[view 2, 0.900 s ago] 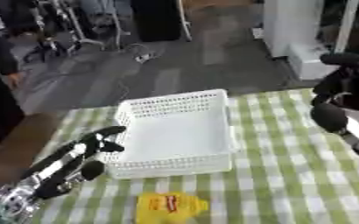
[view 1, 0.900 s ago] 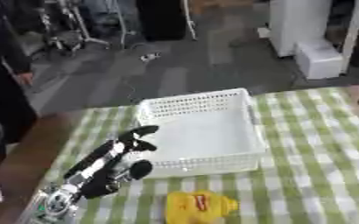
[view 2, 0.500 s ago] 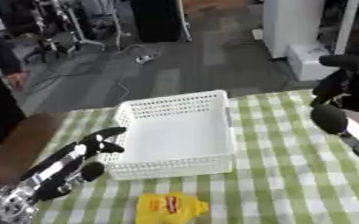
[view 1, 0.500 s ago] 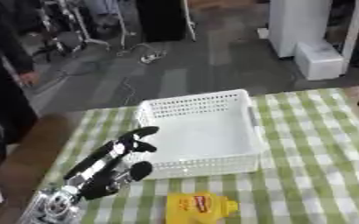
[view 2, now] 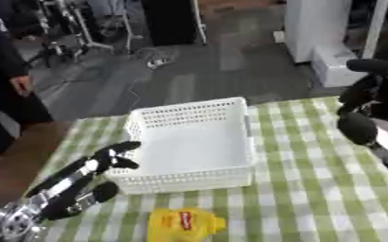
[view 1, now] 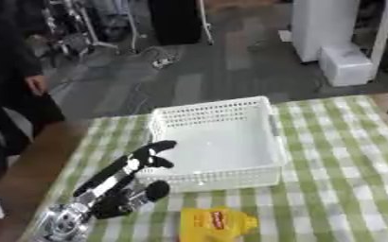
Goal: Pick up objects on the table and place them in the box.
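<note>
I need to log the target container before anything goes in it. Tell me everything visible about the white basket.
The white basket is a rectangular tray that looks like plastic, with perforated lattice walls and a smooth solid floor. It sits upright on the green checked tablecloth, slightly askew, and nothing shows inside it. The left hand reaches to its near left corner; contact cannot be confirmed. A yellow object lies in front of it, apart.

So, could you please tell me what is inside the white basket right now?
The white basket shows only its bare white floor; nothing lies inside. The near wall hides a thin strip of floor. The yellow bottle lies outside on the tablecloth.
</note>
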